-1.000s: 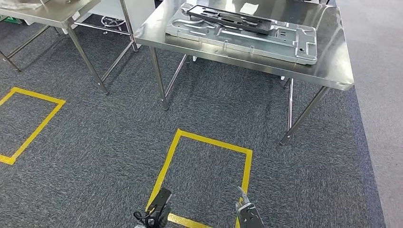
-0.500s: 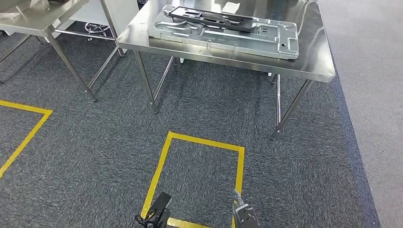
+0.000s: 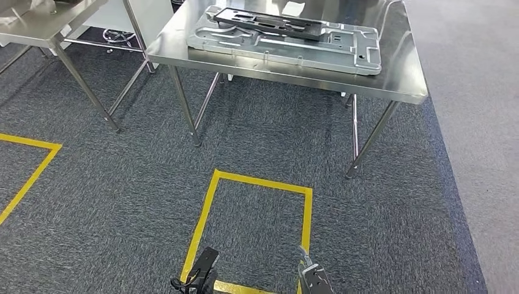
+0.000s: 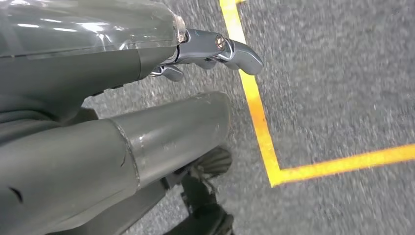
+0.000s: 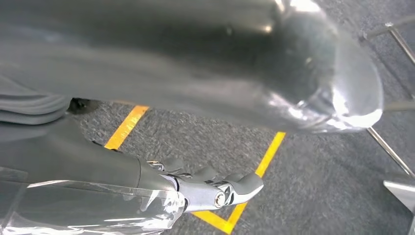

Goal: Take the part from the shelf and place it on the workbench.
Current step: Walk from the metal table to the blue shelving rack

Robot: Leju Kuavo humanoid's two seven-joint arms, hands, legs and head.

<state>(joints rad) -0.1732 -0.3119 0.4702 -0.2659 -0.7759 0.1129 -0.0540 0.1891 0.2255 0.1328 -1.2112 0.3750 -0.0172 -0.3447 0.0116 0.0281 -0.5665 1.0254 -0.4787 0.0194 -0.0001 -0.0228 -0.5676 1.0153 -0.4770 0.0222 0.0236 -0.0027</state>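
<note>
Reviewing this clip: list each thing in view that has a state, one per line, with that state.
Grey metal panel: lying flat on the workbench.
Black part: resting on top of the panel.
Left hand: hanging low over the carpet, holding nothing.
Right hand: hanging low, holding nothing, fingers slightly curled.
Second table: standing left of the workbench.
</note>
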